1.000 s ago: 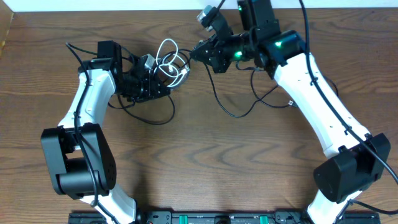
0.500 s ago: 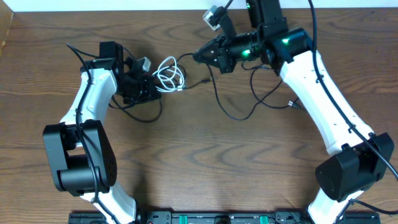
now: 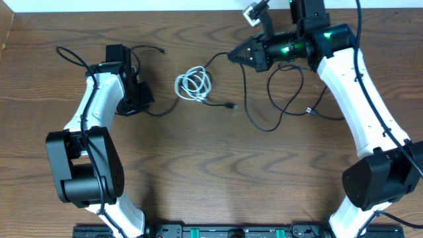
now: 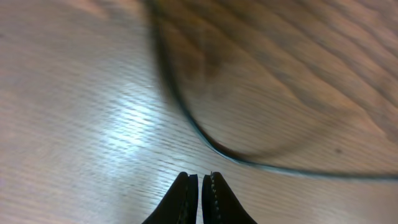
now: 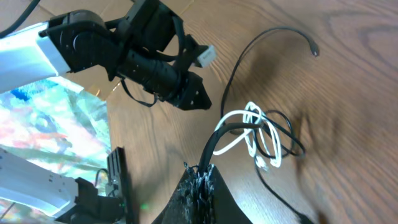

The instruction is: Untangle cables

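Observation:
A white cable [image 3: 193,84] lies coiled on the wooden table between the two arms, with thin black cables [image 3: 246,99] threaded through it and trailing right to a small plug [image 3: 310,110]. My right gripper [image 3: 232,57] hovers above and right of the coil, shut on a black cable [image 5: 214,146] that runs from its jaws [image 5: 202,169] down into the white coil [image 5: 255,134]. My left gripper [image 3: 144,100] sits well left of the coil. Its jaws [image 4: 200,176] are shut with nothing showing between the tips. A black cable [image 4: 186,118] curves across the table just ahead of it.
A black bar [image 3: 218,231] with green lights runs along the table's front edge. The arms' own thicker black cables [image 3: 73,56] loop near the left arm's upper part. A loose black plug end [image 5: 314,50] lies beyond the coil.
The left gripper has shut and pulled back left, away from the coil. The right gripper has moved right with its black cable, drawing the white coil out between the arms.

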Controlling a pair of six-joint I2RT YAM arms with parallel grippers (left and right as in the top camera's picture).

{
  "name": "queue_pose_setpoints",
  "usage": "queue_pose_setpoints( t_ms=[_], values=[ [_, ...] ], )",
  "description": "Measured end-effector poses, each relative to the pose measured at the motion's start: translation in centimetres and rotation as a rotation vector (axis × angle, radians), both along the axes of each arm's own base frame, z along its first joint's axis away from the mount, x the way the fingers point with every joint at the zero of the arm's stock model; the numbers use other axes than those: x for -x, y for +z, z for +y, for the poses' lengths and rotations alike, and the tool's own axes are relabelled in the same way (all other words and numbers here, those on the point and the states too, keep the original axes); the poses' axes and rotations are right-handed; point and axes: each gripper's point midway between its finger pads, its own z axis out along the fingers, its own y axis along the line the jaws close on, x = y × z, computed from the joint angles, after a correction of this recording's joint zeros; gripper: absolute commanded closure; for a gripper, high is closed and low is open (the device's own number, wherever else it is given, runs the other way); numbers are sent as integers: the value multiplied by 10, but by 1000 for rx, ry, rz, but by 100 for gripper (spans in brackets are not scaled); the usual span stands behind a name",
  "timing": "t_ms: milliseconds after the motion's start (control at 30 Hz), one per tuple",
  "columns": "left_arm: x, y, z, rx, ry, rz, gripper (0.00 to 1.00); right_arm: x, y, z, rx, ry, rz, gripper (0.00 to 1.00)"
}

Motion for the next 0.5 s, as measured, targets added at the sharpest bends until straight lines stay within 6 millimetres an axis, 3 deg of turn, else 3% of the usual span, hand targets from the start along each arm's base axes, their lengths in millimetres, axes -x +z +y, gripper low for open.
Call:
queue_pose_setpoints(
  t_ms=[167, 267, 400, 433, 500],
  values=[
    [5, -6, 7, -35, 66, 22, 90, -1, 1, -14, -21, -8, 29, 99],
    [4, -6, 2, -1, 67, 18, 76, 0, 3, -14, -36, 3, 29, 99],
    [1, 0, -36, 210, -56, -15, 67, 4, 4, -14, -45, 15, 39, 99],
    [1, 4, -47, 272, -85, -24, 59, 4, 5, -14, -47, 16, 40, 99],
    [1, 13, -69, 404, -129, -44, 59, 4, 5, -14, -49, 19, 40, 99]
  ],
)
